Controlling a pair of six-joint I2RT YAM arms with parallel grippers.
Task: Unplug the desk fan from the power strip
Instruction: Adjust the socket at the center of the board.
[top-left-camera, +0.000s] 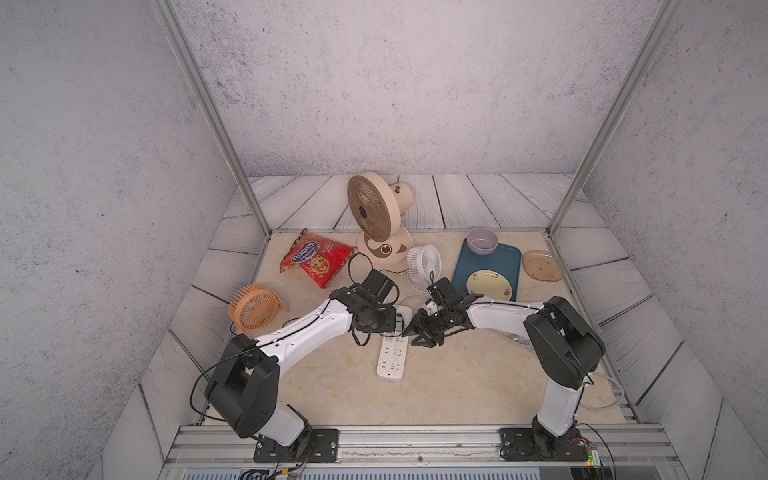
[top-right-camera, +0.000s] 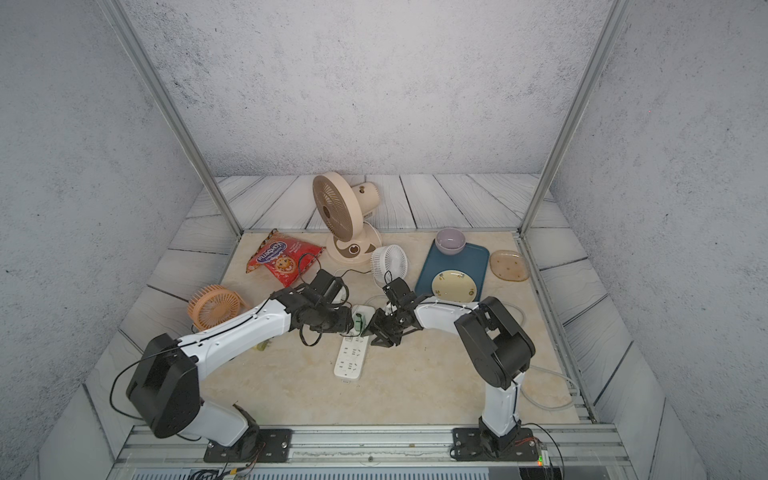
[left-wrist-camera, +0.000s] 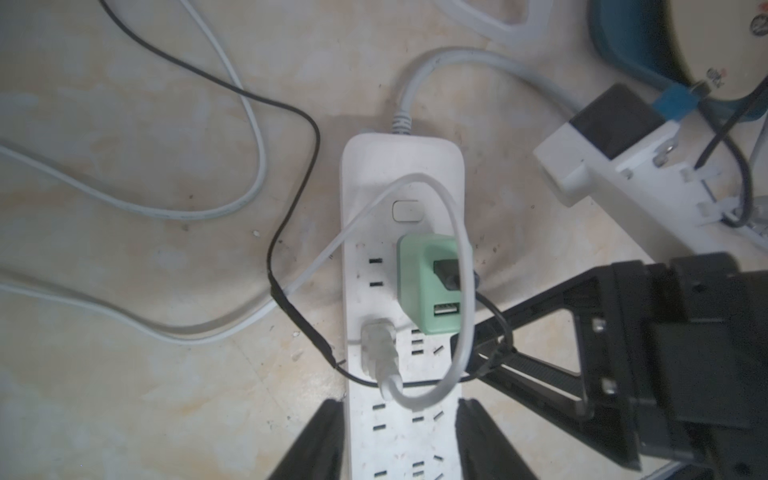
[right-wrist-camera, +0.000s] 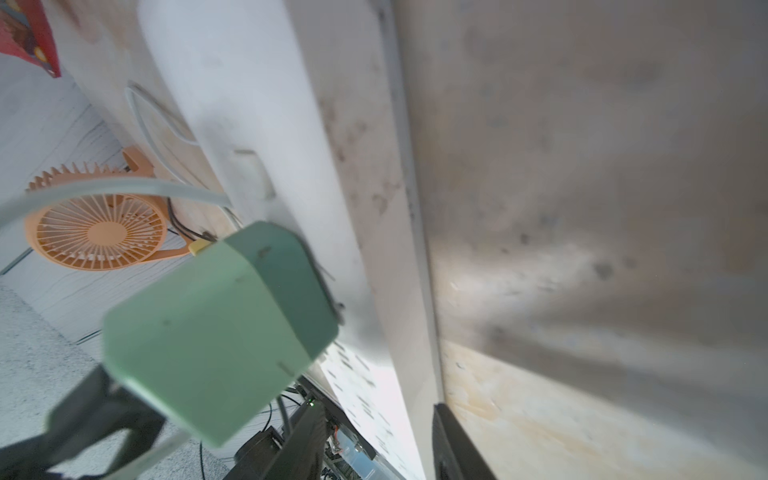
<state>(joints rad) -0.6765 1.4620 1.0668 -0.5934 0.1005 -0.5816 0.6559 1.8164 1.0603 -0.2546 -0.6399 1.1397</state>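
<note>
One strip, table centre, holds two plugs: green plug, white plug. Three fans: beige fan 12 o'clock, white fan 1, orange fan 9. Left gripper above strip, not clamping it. Right gripper, beside strip, half-open, empty.

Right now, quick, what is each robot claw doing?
Left gripper: jaws part open above the power strip, not squeezing it.
Right gripper: open, holding nothing, tips at the strip's edge.
</note>
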